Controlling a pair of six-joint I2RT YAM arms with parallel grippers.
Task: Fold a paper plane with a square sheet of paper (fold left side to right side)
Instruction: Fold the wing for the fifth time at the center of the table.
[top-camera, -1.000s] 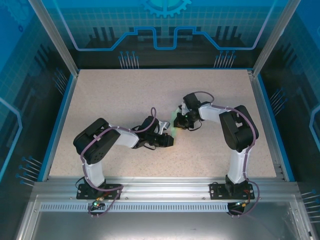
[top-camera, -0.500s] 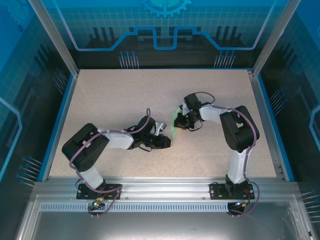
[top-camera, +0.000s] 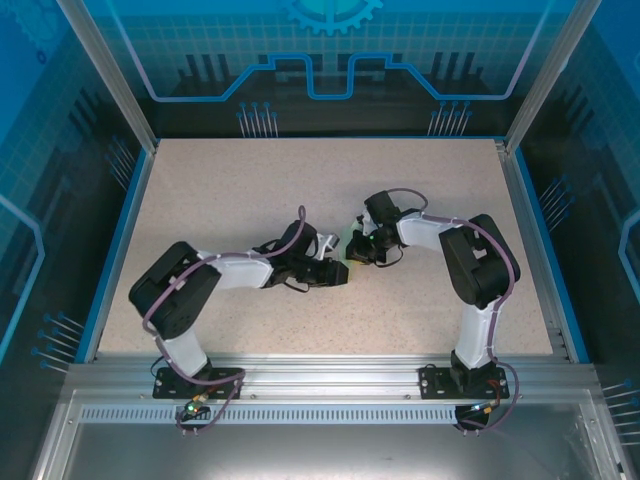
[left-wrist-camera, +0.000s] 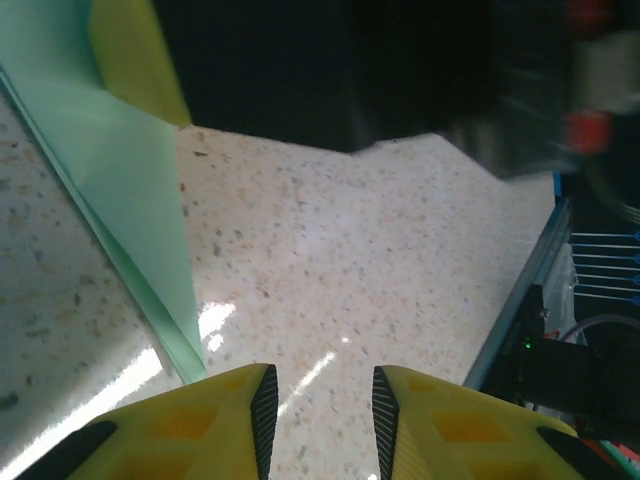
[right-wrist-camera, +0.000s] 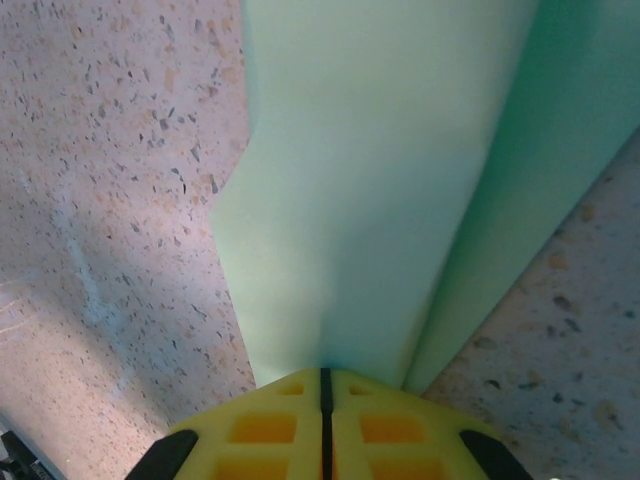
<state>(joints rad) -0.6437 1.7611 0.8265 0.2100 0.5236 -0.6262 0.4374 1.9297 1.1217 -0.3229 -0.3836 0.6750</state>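
Speckled table, plain folded mint paper

The desk has a speckled beige top with a blue rim around it, and blue see-through walls stand behind it and at both sides.

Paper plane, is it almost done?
Partly. The paper is already folded into narrow layers with a pointed end. The right end effector pinches it, and the left end effector is open beside it. It doesn't look like a finished dart, so more folds seem left.
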